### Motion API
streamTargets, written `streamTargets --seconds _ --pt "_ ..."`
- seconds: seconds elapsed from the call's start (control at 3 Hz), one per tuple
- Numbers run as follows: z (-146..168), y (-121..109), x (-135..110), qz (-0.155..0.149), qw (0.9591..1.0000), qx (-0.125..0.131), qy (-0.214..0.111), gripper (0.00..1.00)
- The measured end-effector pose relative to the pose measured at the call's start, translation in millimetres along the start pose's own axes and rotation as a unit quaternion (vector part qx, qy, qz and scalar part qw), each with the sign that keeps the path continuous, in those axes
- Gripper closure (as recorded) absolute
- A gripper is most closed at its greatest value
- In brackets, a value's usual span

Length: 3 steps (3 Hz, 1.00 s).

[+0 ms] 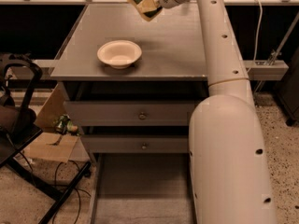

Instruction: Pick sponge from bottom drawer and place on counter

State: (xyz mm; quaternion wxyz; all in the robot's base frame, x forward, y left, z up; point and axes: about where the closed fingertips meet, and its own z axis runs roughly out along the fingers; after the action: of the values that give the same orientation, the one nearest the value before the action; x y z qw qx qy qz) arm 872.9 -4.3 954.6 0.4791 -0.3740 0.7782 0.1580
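Observation:
My gripper [148,3] is at the top centre of the camera view, over the far part of the counter [177,41]. It is shut on the sponge [144,2], which shows a dark green face above a yellow body, tilted, held above the counter surface. The bottom drawer [140,190] stands pulled open at the bottom of the view; the part of its grey floor that shows is bare, and my arm hides its right part.
A cream bowl [119,53] sits on the counter's left half. Two upper drawers [140,113] with round knobs are shut. My white arm [224,125] fills the right side. A black chair frame [18,125] and a cardboard box [51,134] stand at the left.

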Motion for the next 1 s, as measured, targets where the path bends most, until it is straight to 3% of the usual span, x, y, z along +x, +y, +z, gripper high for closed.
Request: streamTargets --seconds 1.0 --pt "0.1 0.1 0.1 0.000 1.0000 0.000 0.000 0.11"
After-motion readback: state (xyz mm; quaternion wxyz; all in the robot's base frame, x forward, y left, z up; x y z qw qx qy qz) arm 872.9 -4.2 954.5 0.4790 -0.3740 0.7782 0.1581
